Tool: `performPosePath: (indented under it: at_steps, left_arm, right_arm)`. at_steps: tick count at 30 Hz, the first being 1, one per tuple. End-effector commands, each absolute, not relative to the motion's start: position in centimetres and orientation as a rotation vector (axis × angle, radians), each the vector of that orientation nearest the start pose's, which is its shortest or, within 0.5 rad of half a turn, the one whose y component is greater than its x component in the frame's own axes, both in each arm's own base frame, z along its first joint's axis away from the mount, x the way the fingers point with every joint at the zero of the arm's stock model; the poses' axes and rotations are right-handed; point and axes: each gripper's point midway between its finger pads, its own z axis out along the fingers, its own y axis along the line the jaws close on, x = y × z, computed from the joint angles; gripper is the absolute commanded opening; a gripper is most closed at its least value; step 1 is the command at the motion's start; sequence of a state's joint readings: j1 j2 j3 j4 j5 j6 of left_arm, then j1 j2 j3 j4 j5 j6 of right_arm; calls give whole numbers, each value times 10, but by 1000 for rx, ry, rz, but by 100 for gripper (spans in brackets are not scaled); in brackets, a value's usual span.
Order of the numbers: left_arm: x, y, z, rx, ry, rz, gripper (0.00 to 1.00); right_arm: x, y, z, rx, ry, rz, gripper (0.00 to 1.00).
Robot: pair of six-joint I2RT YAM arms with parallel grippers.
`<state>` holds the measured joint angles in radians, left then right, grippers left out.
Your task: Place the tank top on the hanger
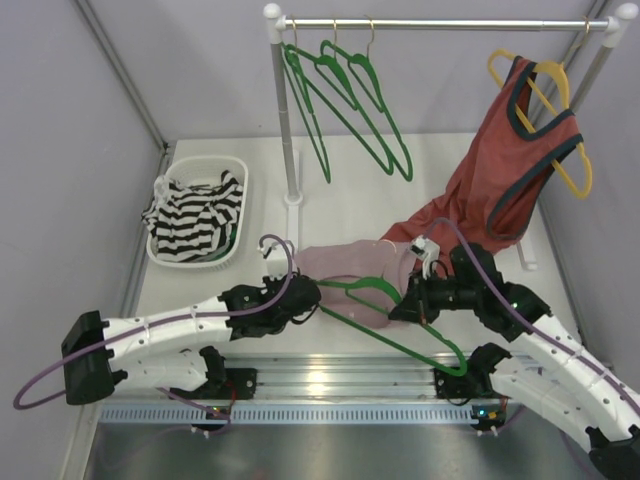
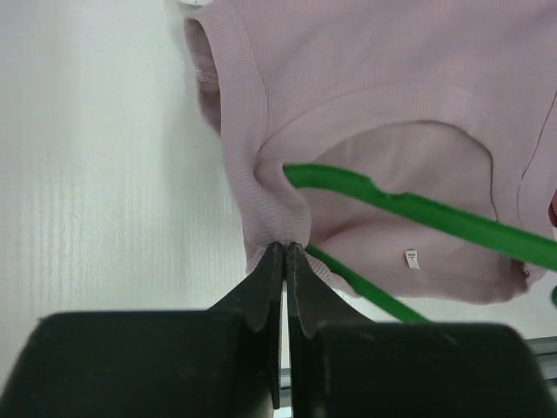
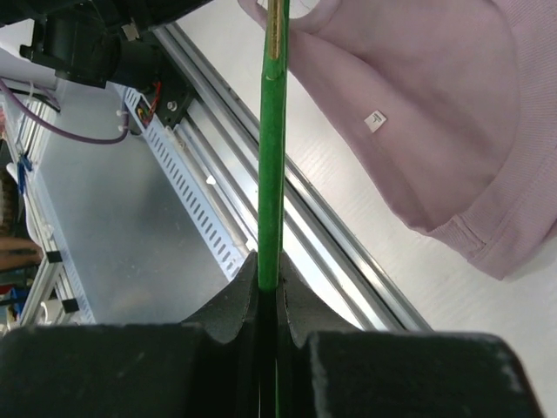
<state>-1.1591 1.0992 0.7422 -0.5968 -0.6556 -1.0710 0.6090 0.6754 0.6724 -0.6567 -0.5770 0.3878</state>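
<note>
The dusty-pink tank top lies flat on the table in front of the arms. My left gripper is shut on its ribbed edge beside the neck opening; the left wrist view shows the jaws pinching the fabric. My right gripper is shut on a green hanger. One hanger arm reaches into the top's neck opening. In the right wrist view the hanger's bar runs straight up out of the closed gripper, next to the tank top.
A white basket with a black-and-white striped garment stands at the back left. A rail at the back carries three more green hangers and a rust-red top on a yellow hanger. An aluminium rail runs along the near edge.
</note>
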Motion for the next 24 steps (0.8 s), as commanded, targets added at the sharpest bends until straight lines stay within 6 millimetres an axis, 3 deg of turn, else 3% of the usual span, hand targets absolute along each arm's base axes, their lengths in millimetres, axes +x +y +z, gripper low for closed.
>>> performPosePath:
  at_steps: [1,5,9,17,24]
  left_arm:
    - [190,-211,140,-202,2205,-325,0]
    - [194,-199,149,-252,2173,-279,0]
    - [196,-199,156,-246,2161,-281,0]
    - [190,-192,161,-268,2160,-327,0]
    - [188,-190,164,-236,2147,-356,0]
  right_arm:
    - [104,224,191,-656,2174,1232,0]
    - [98,231,175,-676,2202,1200,0]
    - [96,238,168,-681,2192,1184,0]
    - [115,236,157,-564,2161,1108,0]
    - [100,252,151,-653,2106,1203,0]
